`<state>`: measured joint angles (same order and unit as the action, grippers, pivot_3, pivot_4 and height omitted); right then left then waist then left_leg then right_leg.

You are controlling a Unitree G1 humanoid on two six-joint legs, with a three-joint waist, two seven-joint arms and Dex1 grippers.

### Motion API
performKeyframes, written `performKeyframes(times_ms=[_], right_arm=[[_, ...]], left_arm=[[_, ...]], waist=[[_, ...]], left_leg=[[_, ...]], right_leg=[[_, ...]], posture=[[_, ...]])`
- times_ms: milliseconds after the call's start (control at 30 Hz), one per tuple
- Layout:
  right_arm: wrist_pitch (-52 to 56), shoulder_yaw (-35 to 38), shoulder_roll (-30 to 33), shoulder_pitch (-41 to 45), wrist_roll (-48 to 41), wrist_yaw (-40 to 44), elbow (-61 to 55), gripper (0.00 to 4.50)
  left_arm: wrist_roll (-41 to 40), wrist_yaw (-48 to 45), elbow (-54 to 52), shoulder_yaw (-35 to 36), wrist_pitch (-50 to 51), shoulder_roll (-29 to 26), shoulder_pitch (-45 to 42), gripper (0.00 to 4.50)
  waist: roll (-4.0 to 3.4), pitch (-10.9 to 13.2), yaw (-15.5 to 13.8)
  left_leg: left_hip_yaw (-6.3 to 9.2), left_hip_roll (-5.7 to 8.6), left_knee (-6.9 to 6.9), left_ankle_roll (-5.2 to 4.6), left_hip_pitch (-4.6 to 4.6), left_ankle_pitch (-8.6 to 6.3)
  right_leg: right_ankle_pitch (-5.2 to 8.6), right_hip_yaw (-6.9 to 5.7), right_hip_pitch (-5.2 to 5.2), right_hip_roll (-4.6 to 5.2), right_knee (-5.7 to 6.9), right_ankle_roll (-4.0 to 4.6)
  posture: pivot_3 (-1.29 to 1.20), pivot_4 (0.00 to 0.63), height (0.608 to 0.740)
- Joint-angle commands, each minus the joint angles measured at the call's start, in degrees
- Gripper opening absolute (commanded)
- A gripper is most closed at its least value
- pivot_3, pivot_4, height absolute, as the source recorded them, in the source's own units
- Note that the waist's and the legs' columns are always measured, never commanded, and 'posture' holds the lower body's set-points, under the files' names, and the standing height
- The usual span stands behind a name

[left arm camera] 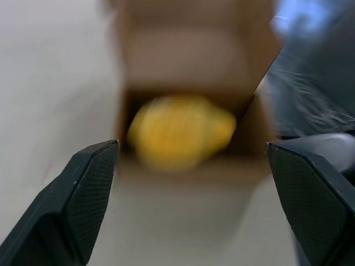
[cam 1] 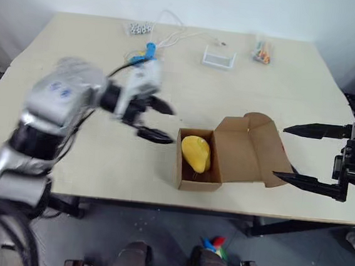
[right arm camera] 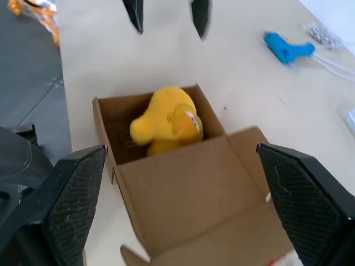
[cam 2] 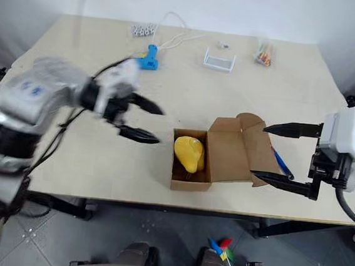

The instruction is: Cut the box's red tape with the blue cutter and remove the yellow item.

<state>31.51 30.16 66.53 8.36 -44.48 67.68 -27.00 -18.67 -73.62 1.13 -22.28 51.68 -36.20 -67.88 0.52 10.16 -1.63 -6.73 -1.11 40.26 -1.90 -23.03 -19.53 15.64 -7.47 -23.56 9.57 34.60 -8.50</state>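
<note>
Open box (cam 1: 251, 149) near the table's (cam 1: 78, 54) front edge, yellow toy (cam 1: 196, 152) inside, left gripper (cam 1: 153, 119) and right gripper (cam 1: 298, 154) flanking it, jaws apart, blue stick (cam 2: 281, 163), perhaps the cutter, beside the flap.

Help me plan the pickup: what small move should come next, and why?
Probably ease the open left gripper toward the soft yellow lumpy item. The small brown cardboard box lies open with the item exposed inside, this gripper already faces it, and the open right gripper waits beside the lid.

Even bright light, soft shadows; left arm (cam 1: 54, 102) and left wrist view motion-blurred.
</note>
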Motion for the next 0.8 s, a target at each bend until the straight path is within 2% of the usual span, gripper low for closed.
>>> performKeyframes(times_ms=[33, 167, 400, 500, 667, 800], right_arm=[[0.92, 2.65, -1.26, -0.15, -1.59, -2.16, -2.55, 4.5], [3.2, 4.5, -2.97, -1.01, -3.64, -5.55, -5.65, 4.5], [5.32, 7.36, -5.33, -4.31, -5.75, -9.31, -10.69, 4.5], [5.6, 8.3, -5.8, -5.35, -6.42, -10.52, -12.18, 4.5], [5.87, 8.66, -5.81, -5.35, -7.41, -12.05, -13.22, 4.5], [5.71, 8.53, -5.69, -5.4, -7.56, -12.55, -13.23, 4.5]], left_arm=[[6.26, -2.11, 2.11, -9.4, -1.26, 1.74, -5.31, 4.48], [11.8, -2.93, 4.62, -15.77, -6.38, 3.91, -7.16, 4.48], [17.86, -0.95, 12.1, -18.74, -10.72, 11.75, -7.58, 4.48], [21.7, 0.58, 15.83, -19.99, -15.17, 13.17, -7.48, 4.48], [26.1, 0.3, 20.95, -20.18, -22.34, 14.07, -8.24, 3.05], [26.84, 2.11, 23.64, -17.43, -25.17, 16.18, -8.26, 1.83]], waist=[[0.0, 0.01, 0.51], [-0.11, 0.08, 0.51], [-0.05, 0.11, -1.2], [-0.04, 0.11, -1.43], [-0.04, 0.11, -1.23], [-0.04, 0.12, -1.31]], left_leg=[[-0.03, -0.01, -0.16, 0.05, 0.11, 0.03], [-0.12, -0.09, -0.26, 0.12, 0.25, 0.07], [0.04, -0.06, 0.21, -0.02, -0.18, 0.03], [0.05, -0.06, 0.29, -0.05, -0.19, 0.01], [0.05, -0.08, 0.35, -0.05, -0.18, 0.01], [0.04, -0.09, 0.36, -0.06, -0.18, 0.0]], right_leg=[[0.01, 0.0, 0.0, -0.01, -0.01, 0.01], [0.07, 0.04, -0.02, -0.04, 0.02, 0.12], [0.06, 0.02, -0.02, -0.03, -0.19, 0.11], [0.06, 0.01, 0.01, -0.03, -0.19, 0.11], [0.06, 0.01, 0.0, -0.03, -0.14, 0.12], [0.06, 0.02, 0.0, -0.03, -0.13, 0.12]], posture=[[0.0, 0.15, 0.74], [0.0, 0.15, 0.74], [0.0, 0.15, 0.74], [0.0, 0.15, 0.74], [0.0, 0.15, 0.74], [0.0, 0.15, 0.74]])
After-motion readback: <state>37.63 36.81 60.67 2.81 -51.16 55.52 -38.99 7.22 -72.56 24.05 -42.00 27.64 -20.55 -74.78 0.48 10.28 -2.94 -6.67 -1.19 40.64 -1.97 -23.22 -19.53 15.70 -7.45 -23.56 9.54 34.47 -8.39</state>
